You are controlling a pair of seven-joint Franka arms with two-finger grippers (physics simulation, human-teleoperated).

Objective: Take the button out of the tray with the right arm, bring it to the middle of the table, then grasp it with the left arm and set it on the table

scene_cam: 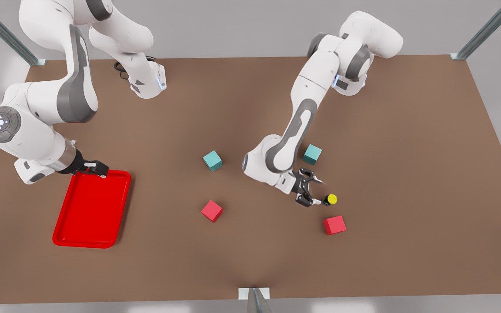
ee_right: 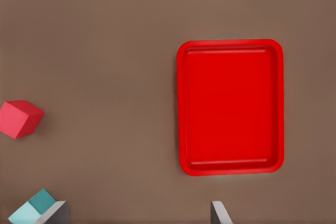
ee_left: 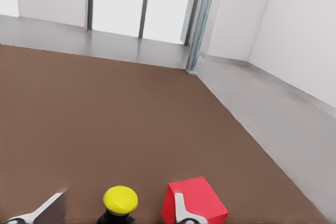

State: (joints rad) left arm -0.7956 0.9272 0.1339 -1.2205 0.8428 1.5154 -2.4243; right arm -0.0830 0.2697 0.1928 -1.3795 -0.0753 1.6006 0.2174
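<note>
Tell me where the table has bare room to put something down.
Free: the table on the front view's right, and the stretch between tray and red cube. Crowded: around the left gripper, with button, another red cube and teal cube.

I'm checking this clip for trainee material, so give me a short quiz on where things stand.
1. True or false: the button lies in the tray.
2. Which gripper has the button between its open fingers? A) right gripper B) left gripper C) neither
3. How many red cubes are on the table?

Key
1. False: it is out on the table and the tray is empty.
2. B; the right gripper, also open, is at the tray's far rim.
3. Two.
</note>
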